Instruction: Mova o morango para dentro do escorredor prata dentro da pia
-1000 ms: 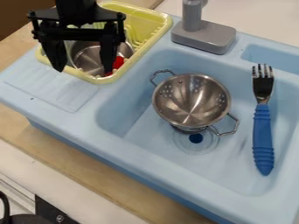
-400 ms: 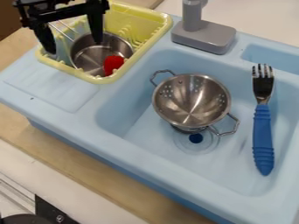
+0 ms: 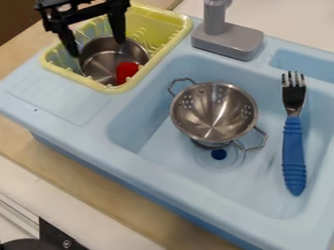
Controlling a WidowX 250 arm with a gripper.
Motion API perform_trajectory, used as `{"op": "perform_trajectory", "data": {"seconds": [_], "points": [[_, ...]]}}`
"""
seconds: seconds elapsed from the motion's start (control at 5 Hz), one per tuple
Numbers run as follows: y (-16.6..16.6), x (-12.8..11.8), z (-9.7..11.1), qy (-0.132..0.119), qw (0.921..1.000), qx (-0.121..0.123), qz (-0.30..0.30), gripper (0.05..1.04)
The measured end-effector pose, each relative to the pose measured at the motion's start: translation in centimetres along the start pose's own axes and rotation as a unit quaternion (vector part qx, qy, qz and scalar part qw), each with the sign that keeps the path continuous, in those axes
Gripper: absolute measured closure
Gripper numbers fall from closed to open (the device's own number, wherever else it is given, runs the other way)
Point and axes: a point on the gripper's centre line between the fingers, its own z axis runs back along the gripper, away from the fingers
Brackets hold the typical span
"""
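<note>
Over on the left, the black gripper [image 3: 97, 48] hangs down above the yellow basket [image 3: 184, 27], at the blue sink unit's far left corner. Its jaws are well apart with nothing between them, tips pointing downward, the whole hand a bit askew; one fingertip is over the mouth of the metal pot [image 3: 99, 62], the other by its left rim. The pot sits inside that basket, and in it, there's our strawberry [image 3: 126, 72]: a bright, strong red, plump and rounded, standing out against the shiny steel. It's up against the pot's right-hand side, towards the basket's near corner, apart from the gripper. Further right, the silver colander [image 3: 212, 114] sits in the left part of the sink [image 3: 176, 180], one wire handle towards the far left, the other towards the near right. Then the blue-handled fork [image 3: 293, 146] lies along the sink's right side, its tines towards the far edge.
</note>
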Motion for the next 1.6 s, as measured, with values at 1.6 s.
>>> {"op": "perform_trajectory", "data": {"seconds": [1.6], "points": [[-0.4, -0.6, -4.2, 0.042, 0.9943, 0.004, 0.098, 0.085]]}}
